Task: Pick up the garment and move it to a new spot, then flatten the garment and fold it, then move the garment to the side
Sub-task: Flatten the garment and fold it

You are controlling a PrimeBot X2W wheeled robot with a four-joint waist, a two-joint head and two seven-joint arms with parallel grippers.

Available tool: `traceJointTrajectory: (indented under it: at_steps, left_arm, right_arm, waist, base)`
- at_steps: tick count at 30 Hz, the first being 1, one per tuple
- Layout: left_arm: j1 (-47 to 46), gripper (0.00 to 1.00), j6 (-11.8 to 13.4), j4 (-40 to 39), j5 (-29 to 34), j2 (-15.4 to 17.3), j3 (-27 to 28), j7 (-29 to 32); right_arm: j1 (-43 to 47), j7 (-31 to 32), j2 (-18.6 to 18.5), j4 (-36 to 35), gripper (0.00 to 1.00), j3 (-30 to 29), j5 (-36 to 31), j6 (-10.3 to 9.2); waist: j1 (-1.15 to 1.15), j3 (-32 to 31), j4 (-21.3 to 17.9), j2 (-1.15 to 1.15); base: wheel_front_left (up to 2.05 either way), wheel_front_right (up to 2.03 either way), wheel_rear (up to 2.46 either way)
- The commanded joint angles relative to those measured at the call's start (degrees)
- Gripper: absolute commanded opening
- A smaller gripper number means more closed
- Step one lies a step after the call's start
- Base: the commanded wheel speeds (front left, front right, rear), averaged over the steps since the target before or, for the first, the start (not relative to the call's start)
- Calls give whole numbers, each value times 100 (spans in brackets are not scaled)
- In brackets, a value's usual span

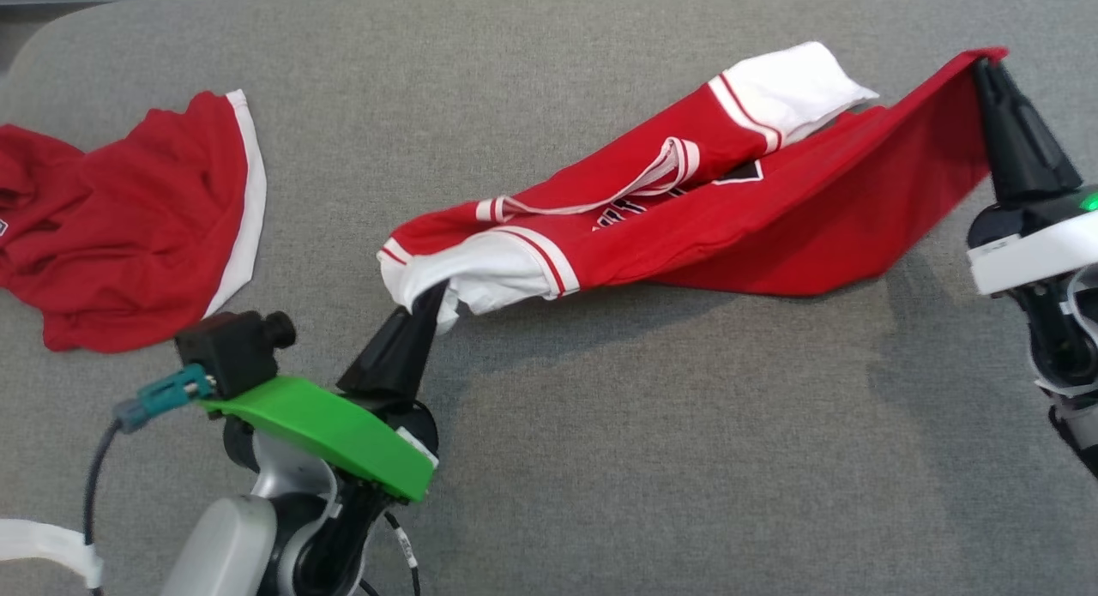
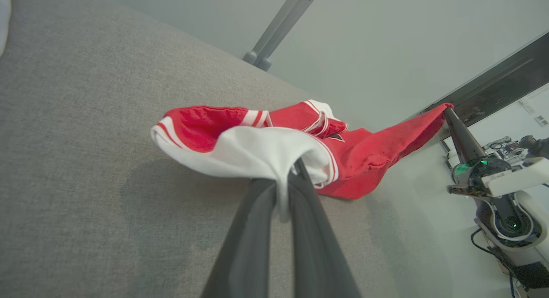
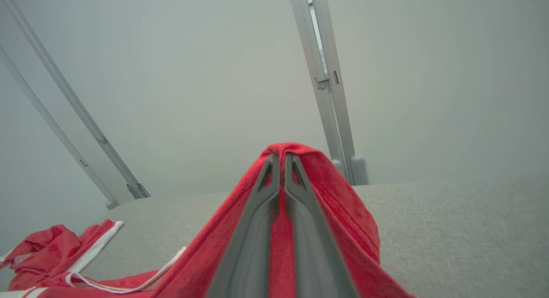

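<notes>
The red garment (image 1: 729,210) of soft cloth, with white sleeves and thin red-and-white striped trim, is stretched in a long, crumpled band across the grey woven fabric surface (image 1: 600,459), from the middle of the head view up toward its right side. The middle part of it lies on the surface, and both ends are lifted a little. The left gripper (image 1: 433,300), with its two long dark fingers, is closed on the white sleeve at the lower left end of the band; in the left wrist view the white cloth is pinched between the fingers (image 2: 257,212) and hangs over them. The right gripper (image 1: 986,64) is closed on a red corner at the far right end, which it holds up above the surface, so the cloth slopes down from it to the middle. In the right wrist view the red cloth is folded over both fingertips and goes down between them. On the left wrist sit a bright green plastic cover (image 1: 326,429) and a small black camera block (image 1: 232,347). A second red piece of clothing with a white edge (image 1: 129,227) lies crumpled on the far left of the surface, well apart from the first one. Behind the surface stand pale grey metal posts (image 3: 326,88) before a plain wall.
</notes>
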Motion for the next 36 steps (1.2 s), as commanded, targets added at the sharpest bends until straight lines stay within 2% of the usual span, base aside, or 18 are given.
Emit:
traceJointTrajectory:
  at_steps: [1,5,9,13,15,19,23,28,33,36]
  left_arm:
    - [27,0,78,-332,-111,96,136,43]
    - [-65,0,303,-1220,-256,318,525,219]
    - [-465,0,543,-1990,-439,601,874,658]
    - [-983,0,721,-2263,-603,804,1064,1095]
    - [-1679,0,904,-2329,-777,882,1151,1522]
    - [-2654,0,1066,-1908,-861,929,1172,1914]
    - [-3633,0,1046,-1075,-689,929,1092,2032]
    - [-5014,0,706,486,-336,844,969,1762]
    - [-6367,0,168,2244,314,697,714,938]
    - [-6977,0,-65,3091,556,487,689,234]
  right_arm:
    - [168,32,-254,-469,0,-102,370,0]
    - [500,159,-732,-1599,0,-485,1092,1]
    - [683,373,-1123,-2482,0,-1079,1562,1]
    - [626,633,-1225,-2977,0,-1511,1875,1]
    - [395,994,-1230,-3357,0,-1927,2164,1]
    - [-18,1584,-1147,-3447,0,-2180,2191,1]
    - [-825,2177,-825,-3035,0,-2070,2008,1]
    - [-2435,2619,-26,-1760,0,-1677,1202,1]
    - [-4049,2223,932,-116,0,-1590,107,1]
    - [-4646,1810,1263,608,0,-1539,-406,1]
  waist:
    - [0,-321,-123,0]
    - [0,-630,-211,0]
    - [0,-883,-272,0]
    - [0,-992,-300,0]
    - [0,-968,-290,0]
    - [0,-699,-243,0]
    - [0,-134,-213,0]
    - [0,654,-271,0]
    - [0,1080,-428,0]
    - [0,1137,-494,0]
  base:
    - [0,0,0]
    - [0,0,0]
    - [0,0,0]
    - [0,0,0]
    - [0,0,0]
    - [0,0,0]
    - [0,0,0]
    - [0,0,0]
    - [0,0,0]
    - [0,0,0]
